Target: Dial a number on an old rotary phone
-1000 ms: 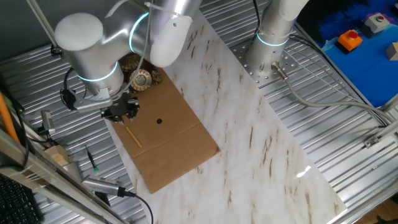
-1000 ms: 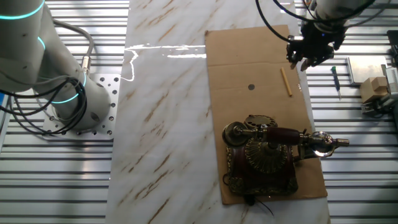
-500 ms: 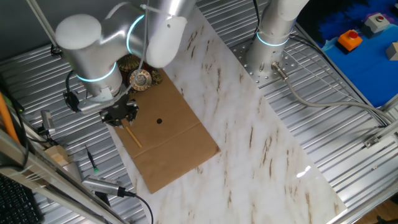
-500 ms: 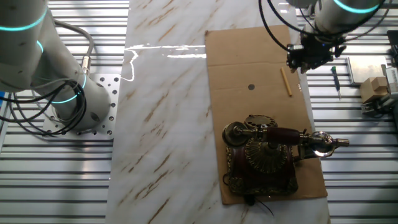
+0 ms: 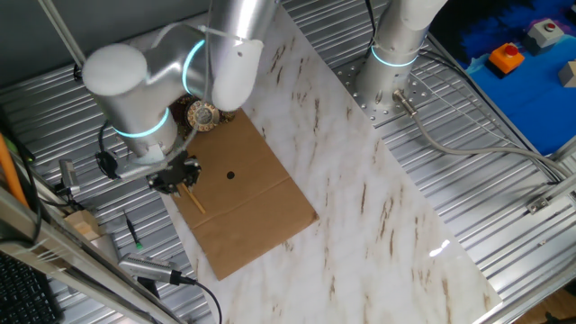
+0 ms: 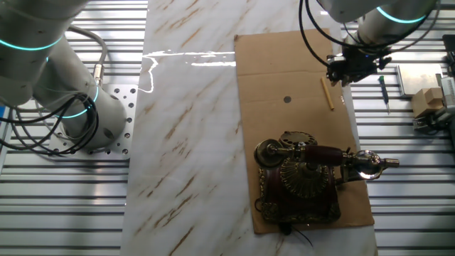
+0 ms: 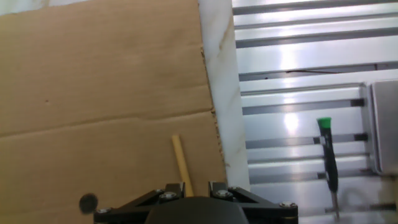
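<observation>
Down at the near end of the brown cardboard sheet (image 6: pixel 298 78) in the other fixed view sits the old rotary phone (image 6: pixel 302 181), dark brown with curled brass trim, its round pale dial (image 6: pixel 364 163) facing the far side and its brass-ended handset (image 6: pixel 313 151) lying across the cradle. Its ornate base reaches almost to the sheet's near edge, and one handset end juts out past the right edge, so little board is left on those two sides. Far of the phone the cardboard is flat and bare apart from a small dark spot (image 6: pixel 287 99), with one crease running across it.

Well apart from the phone, near the sheet's far right edge, lies a thin tan wooden stick (image 6: pixel 327 93), straight and square-ended. The gripper (image 6: pixel 347 69) hangs just over the stick's far end; in the hand view the stick (image 7: pixel 182 165) runs up between the two black finger bases, which stand a little apart on either side of it. Whether the fingers touch the stick cannot be told, since their tips are out of sight.

Under the cardboard is a white marble-patterned board (image 6: pixel 188 142) with tan veins, glossy enough to catch a glare, offering wide open room to the left. Right of the cardboard's edge the ribbed metal table (image 6: pixel 412 213) begins, and a green-handled screwdriver (image 6: pixel 384 91) lies in its grooves. From one fixed view the arm's grey elbow covers most of the phone (image 5: pixel 202 114).
</observation>
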You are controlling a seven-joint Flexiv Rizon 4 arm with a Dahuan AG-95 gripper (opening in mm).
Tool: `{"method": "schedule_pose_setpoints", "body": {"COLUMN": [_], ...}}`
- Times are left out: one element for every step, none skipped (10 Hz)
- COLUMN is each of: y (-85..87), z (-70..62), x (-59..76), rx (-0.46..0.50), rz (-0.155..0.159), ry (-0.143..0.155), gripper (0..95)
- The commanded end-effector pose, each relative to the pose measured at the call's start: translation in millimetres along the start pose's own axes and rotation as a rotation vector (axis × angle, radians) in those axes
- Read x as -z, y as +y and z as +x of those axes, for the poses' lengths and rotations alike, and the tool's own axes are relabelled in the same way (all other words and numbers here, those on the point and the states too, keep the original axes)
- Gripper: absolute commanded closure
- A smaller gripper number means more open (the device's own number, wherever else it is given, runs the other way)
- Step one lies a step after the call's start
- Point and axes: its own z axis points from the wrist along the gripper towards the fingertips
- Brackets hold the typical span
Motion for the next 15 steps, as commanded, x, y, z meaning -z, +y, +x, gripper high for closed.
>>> {"method": "schedule_pose_setpoints", "body": {"y": [0.3, 0.3, 0.2, 0.2, 0.2, 0.2, 0.2, 0.2, 0.2, 0.2, 0.1, 0.1, -0.7, -1.3, -1.5], "z": [0.2, 0.1, 0.0, 0.0, 0.0, 0.0, 0.0, 0.0, 0.0, 0.0, -0.1, -0.2, -0.3, -0.2, 0.6], "x": [0.3, -0.3, -1.0, -1.0, -1.0, -1.0, -1.0, -1.0, -1.0, -1.0, -1.3, -1.5, -3.3, -5.2, -8.9], "rx": [0.003, 0.002, -0.002, -0.01, -0.02, -0.003, -0.001, -0.004, 0.031, 0.039, 0.053, 0.055, 0.061, 0.07, 0.066], "rz": [-0.002, -0.001, 0.0, 0.019, 0.021, 0.021, 0.02, 0.009, 0.003, 0.001, -0.003, -0.004, -0.002, 0.0, 0.002], "ry": [0.003, 0.006, 0.011, 0.022, 0.029, 0.031, 0.031, 0.032, 0.032, 0.03, 0.024, 0.021, 0.014, 0.017, 0.022], "gripper": [76.0, 76.0, 76.0, 76.0, 76.0, 76.0, 76.0, 76.0, 76.0, 76.0, 76.0, 76.0, 76.0, 76.0, 76.0]}}
